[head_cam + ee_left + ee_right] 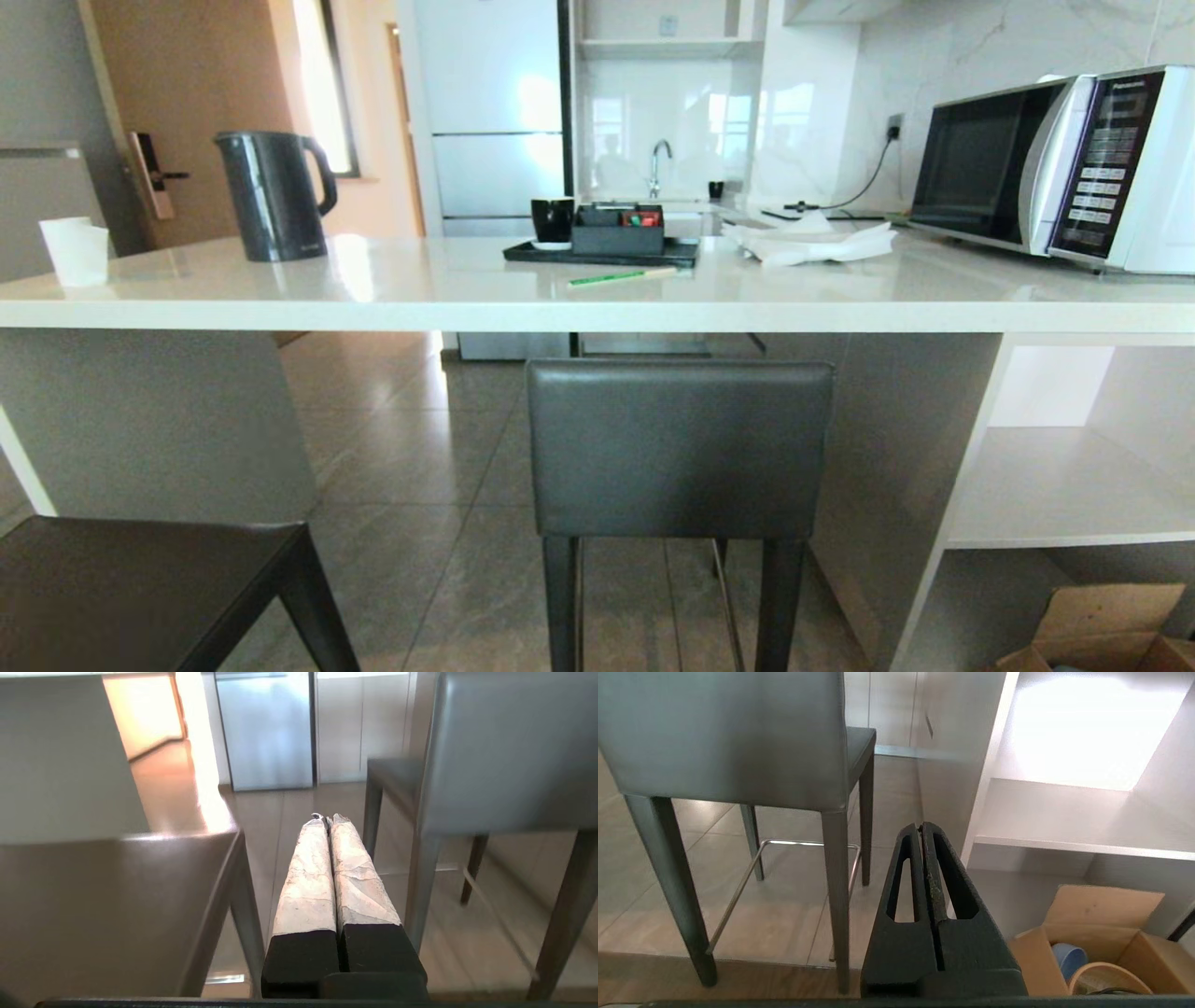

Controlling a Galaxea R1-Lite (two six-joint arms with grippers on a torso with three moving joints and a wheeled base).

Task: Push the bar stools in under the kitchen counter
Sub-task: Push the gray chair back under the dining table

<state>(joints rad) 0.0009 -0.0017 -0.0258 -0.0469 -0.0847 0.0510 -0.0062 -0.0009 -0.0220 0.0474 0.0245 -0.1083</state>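
Grey floor tiles (420,485) carry both bar stools (680,448); left gripper (327,820) and right gripper (923,827), fingers pressed together, should push each backrest squarely toward the surface (467,289).

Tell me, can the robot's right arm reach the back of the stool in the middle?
Probably yes. The right gripper, fingers shut, hangs just beside the stool's backrest, with only bare floor between them; the shelves stand on its other side.

Glossy grey floor tiles (420,523), white fridge (490,112), marble-look wall (980,47), wooden door (187,75)

Home kitchen: microwave (1055,168), kettle (273,194), sink tap (659,164)
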